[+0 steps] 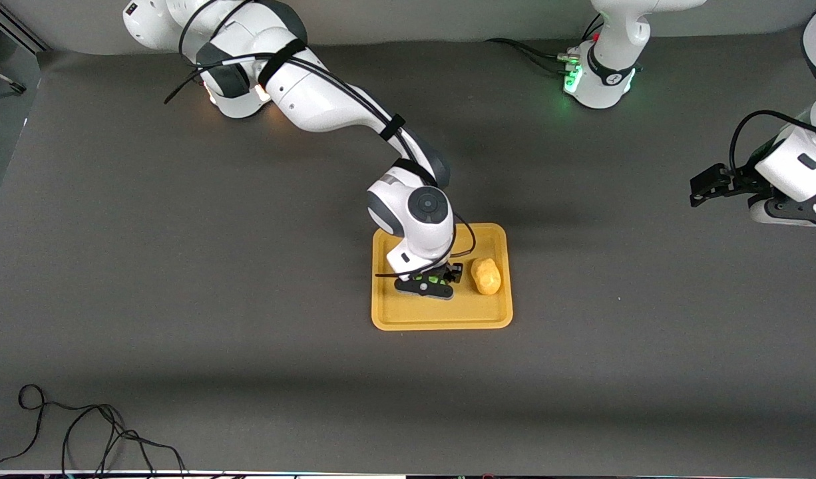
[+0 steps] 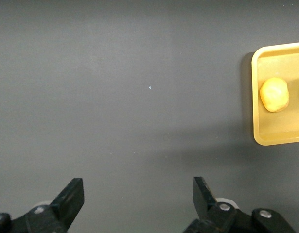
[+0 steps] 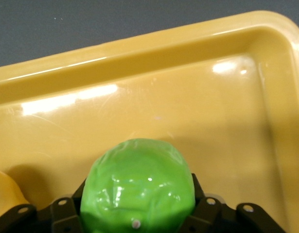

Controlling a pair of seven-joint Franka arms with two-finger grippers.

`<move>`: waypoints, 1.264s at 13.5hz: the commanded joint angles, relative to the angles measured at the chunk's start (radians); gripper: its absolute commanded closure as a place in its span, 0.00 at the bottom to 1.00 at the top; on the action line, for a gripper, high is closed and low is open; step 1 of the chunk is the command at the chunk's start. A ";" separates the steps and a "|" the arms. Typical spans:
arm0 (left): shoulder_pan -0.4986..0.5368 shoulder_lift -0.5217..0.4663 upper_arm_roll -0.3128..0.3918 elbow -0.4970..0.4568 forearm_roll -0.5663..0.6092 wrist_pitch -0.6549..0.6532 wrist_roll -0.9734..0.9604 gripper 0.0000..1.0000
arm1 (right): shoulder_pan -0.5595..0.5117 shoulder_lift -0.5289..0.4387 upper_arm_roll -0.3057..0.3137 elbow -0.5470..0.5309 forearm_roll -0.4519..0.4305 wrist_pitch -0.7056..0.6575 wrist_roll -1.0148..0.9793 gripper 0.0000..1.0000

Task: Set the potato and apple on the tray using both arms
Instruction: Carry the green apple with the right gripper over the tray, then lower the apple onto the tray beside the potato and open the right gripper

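The orange-yellow tray [image 1: 441, 318] lies mid-table. On it, toward the left arm's end, rests the yellow-orange potato [image 1: 486, 275]. My right gripper [image 1: 430, 284] is low over the tray beside the potato, opening around the bright green apple [image 1: 435, 279]. In the right wrist view the apple [image 3: 139, 182] fills the gap between the black fingers [image 3: 202, 196], close above the tray floor [image 3: 188, 111]. My left gripper [image 1: 696, 189] waits open and empty above the bare table at the left arm's end. Its wrist view shows the gripper [image 2: 138, 199], the tray corner [image 2: 256, 133] and the potato [image 2: 274, 94].
A dark grey cloth covers the table [image 1: 182, 299]. A loose black cable [image 1: 82, 426] lies at the table's near edge toward the right arm's end. The left arm's base [image 1: 601, 73] glows green at the robots' edge of the table.
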 commanded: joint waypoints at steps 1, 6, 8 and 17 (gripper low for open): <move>-0.003 0.006 0.003 -0.013 0.006 0.014 0.012 0.00 | 0.006 0.018 -0.006 0.039 -0.024 -0.003 0.038 0.00; -0.009 -0.002 0.001 -0.008 0.007 0.022 0.017 0.00 | -0.007 -0.148 -0.006 0.048 -0.014 -0.248 0.030 0.00; -0.009 0.001 0.001 -0.007 0.007 0.034 0.015 0.00 | -0.017 -0.246 -0.009 0.049 -0.004 -0.360 0.029 0.00; -0.003 -0.002 0.003 -0.034 -0.002 0.077 0.015 0.00 | -0.307 -0.732 -0.028 -0.219 -0.001 -0.701 -0.546 0.00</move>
